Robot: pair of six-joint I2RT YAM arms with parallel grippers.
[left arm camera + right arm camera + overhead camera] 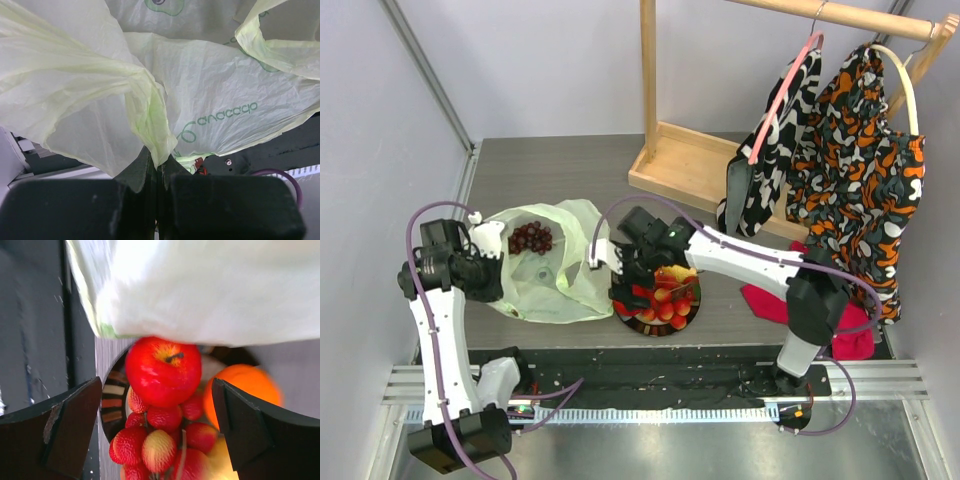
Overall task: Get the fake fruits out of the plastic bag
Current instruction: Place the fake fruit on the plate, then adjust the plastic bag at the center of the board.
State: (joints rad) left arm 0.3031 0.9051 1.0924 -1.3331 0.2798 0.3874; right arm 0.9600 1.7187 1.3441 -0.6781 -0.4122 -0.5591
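The left end effector (pixel 157 167) is pinched shut on a gathered fold of the plastic bag (pixel 220 95); the thin pale green film fans out from between its two dark fingers (pixel 135 180), and a green printed word shows on the sheet. From above, the bag (pixel 555 285) lies spread on the table (pixel 570 170) in front of the left arm, with the left end effector (pixel 492 262) at its left edge. A dark purple grape bunch (pixel 530 237) sits at the bag's far part; whether it lies under the film or on top of it cannot be told.

The right end effector (pixel 620 268) hangs over the near-left side of a round dark-rimmed plate (pixel 655 333), just right of the bag. Its fingers (pixel 75 425) stand wide apart and hold nothing. Between them in the wrist view, lower down, a red apple (pixel 162 370) rests on the plate (pixel 112 400); an orange (pixel 245 390) is beside it, red berries (pixel 160 440) are heaped against it, and the bag's edge (pixel 200 290) lies just beyond.

A red cloth (pixel 765 300) lies right of the plate; a wooden rack (pixel 680 165) stands at the back, with patterned garments (pixel 860 170) on hangers.
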